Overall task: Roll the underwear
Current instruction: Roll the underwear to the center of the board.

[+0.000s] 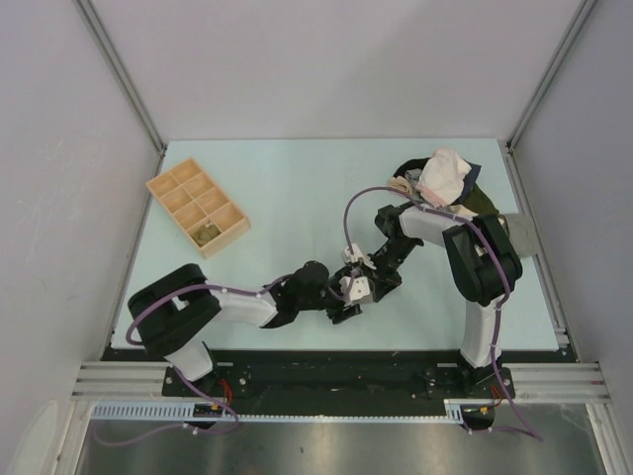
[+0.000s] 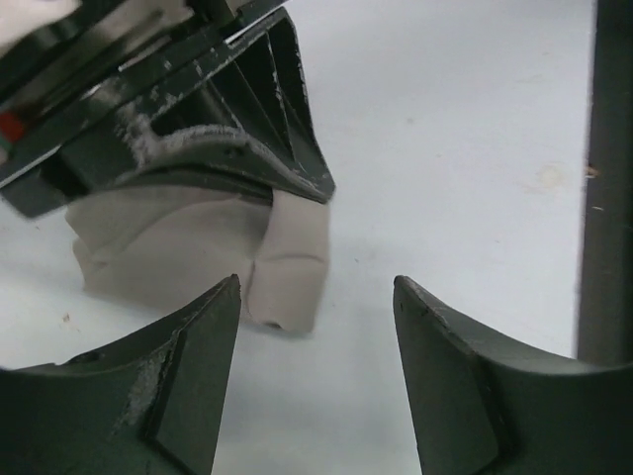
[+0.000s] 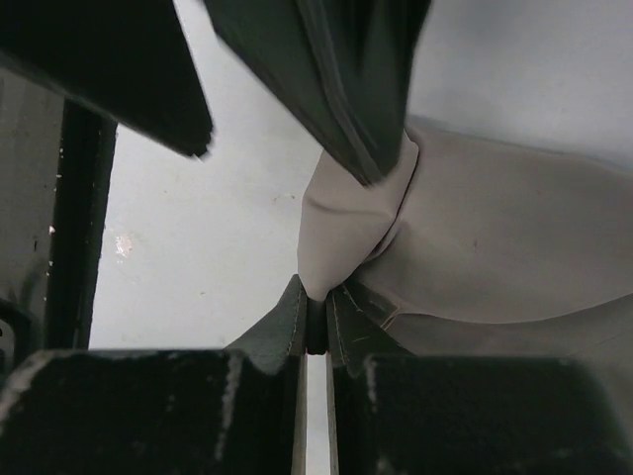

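Observation:
The taupe-grey underwear (image 2: 188, 247) lies bunched on the pale table, with one folded end (image 2: 289, 277) sticking out toward my left gripper. My right gripper (image 3: 315, 302) is shut on a pinched fold of the underwear (image 3: 495, 247). It also shows in the left wrist view (image 2: 188, 109), reaching in from the upper left and pinching the cloth. My left gripper (image 2: 316, 297) is open and empty, just in front of the folded end and not touching it. In the top view both grippers, the left (image 1: 336, 302) and the right (image 1: 364, 279), meet near the table's front middle and hide the cloth.
A heap of other garments (image 1: 445, 178), pale pink-white and dark, lies at the back right. A wooden compartment tray (image 1: 198, 208) stands at the left. The black front rail (image 2: 605, 178) runs close beside the grippers.

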You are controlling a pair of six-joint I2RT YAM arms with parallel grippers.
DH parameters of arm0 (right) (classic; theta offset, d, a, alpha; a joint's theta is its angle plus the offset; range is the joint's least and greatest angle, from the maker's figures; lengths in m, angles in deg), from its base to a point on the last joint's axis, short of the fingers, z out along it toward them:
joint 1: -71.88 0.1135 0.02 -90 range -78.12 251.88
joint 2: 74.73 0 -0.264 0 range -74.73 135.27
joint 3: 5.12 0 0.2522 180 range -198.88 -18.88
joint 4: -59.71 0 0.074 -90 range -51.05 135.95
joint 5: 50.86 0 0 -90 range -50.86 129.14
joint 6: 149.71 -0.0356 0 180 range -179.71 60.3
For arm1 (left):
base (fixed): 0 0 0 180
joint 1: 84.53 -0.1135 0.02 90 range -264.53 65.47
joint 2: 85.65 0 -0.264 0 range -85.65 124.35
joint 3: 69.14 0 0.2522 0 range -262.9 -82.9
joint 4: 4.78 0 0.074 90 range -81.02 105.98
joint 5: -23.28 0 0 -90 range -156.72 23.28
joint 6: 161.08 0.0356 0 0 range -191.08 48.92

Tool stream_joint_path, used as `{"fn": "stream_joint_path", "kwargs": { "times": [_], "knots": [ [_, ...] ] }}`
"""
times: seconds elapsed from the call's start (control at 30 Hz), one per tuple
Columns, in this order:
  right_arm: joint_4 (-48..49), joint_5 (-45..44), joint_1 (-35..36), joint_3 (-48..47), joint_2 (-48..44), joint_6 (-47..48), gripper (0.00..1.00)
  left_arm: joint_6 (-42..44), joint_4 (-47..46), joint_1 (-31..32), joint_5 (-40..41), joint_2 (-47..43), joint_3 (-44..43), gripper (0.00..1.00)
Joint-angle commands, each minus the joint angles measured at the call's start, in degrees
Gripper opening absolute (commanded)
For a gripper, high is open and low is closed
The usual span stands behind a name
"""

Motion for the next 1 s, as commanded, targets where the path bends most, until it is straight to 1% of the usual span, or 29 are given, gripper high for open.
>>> {"fn": "stream_joint_path", "kwargs": {
  "times": [0.0, 0.3, 0.37, 0.4, 0.43, 0.47, 0.5, 0.53, 0.57, 0.63, 0.67, 0.7, 0.77, 0.83, 0.87, 0.9, 0.93, 0.97],
  "knots": [
    [-2.5, 0.9, -0.7, -1.3, 1.0, -1.3, 0.03, 8.1, 5.1, 1.0, 4.1, 4.3, -5.0, 0.67],
    [-3.1, 2.4, -2.1, -1.3, 1.7, -1.0, 0.05, 9.0, 7.8, 1.3, 7.7, 8.7, -7.1, 0.57],
    [-3.0, 2.6, -2.2, -1.3, 1.9, -1.1, 0.07, 9.0, 7.8, 1.3, 7.7, 9.0, -7.3, 0.51],
    [-2.8, 2.8, -2.3, -1.3, 1.9, -1.4, 0.09, 9.0, 8.5, 1.3, 7.4, 9.3, -7.4, 0.47],
    [-2.5, 3.3, -2.4, -1.3, 1.8, -2.2, 0.1, 9.0, 9.1, 1.3, 7.0, 9.6, -8.1, 0.38],
    [-2.4, 3.7, -2.6, -1.3, 1.7, -2.5, 0.11, 8.9, 10.0, 1.3, 6.4, 9.8, -8.6, 0.32],
    [-2.0, 4.6, -3.4, -1.3, 1.6, -3.0, 0.16, 8.7, 11.8, 1.3, 5.5, 10.1, -9.0, 0.27],
    [-1.6, 5.3, -4.0, -1.3, 1.4, -4.0, 0.19, 8.5, 12.8, 1.3, 4.6, 10.5, -9.7, 0.16],
    [-1.4, 5.8, -4.8, -1.3, 0.5, -4.4, 0.24, 7.8, 13.8, 1.3, 4.1, 10.5, -10.0, 0.11],
    [-0.6, 7.4, -7.9, -1.3, -0.8, -5.1, 0.3, 6.2, 16.2, 1.2, 2.8, 10.4, -10.3, 0.03],
    [-0.3, 7.7, -8.9, -1.3, -2.5, -5.2, 0.35, 5.4, 17.1, 0.9, 2.0, 10.5, -10.6, 0.01],
    [0.3, 8.7, -11.7, -1.3, -3.5, -5.3, 0.37, 4.5, 19.5, -0.1, -0.5, 10.6, -11.6, 0.0],
    [0.8, 9.5, -14.2, -1.3, -6.6, -4.1, 0.4, 0.8, 22.9, -1.5, -3.3, 11.7, -13.6, 0.0],
    [-0.6, 10.1, -16.9, -1.0, -8.5, -0.8, 0.41, -2.2, 28.1, -3.9, -8.8, 13.6, -16.7, 0.0],
    [-1.4, 10.5, -17.5, -0.7, -10.8, 3.8, 0.41, -3.3, 31.3, -4.9, -10.6, 14.4, -17.8, 0.01],
    [-3.3, 11.2, -17.8, 0.0, -12.0, 6.6, 0.42, -4.5, 32.2, -6.7, -12.4, 15.6, -20.2, 0.0],
    [-4.0, 11.4, -17.9, 1.9, -13.6, 9.4, 0.42, -6.7, 34.7, -7.8, -17.1, 16.7, -21.1, 0.0],
    [-4.6, 11.8, -17.8, 3.5, -14.9, 12.8, 0.44, -7.7, 35.6, -8.7, -19.0, 18.9, -22.1, 0.0]
  ]
}}
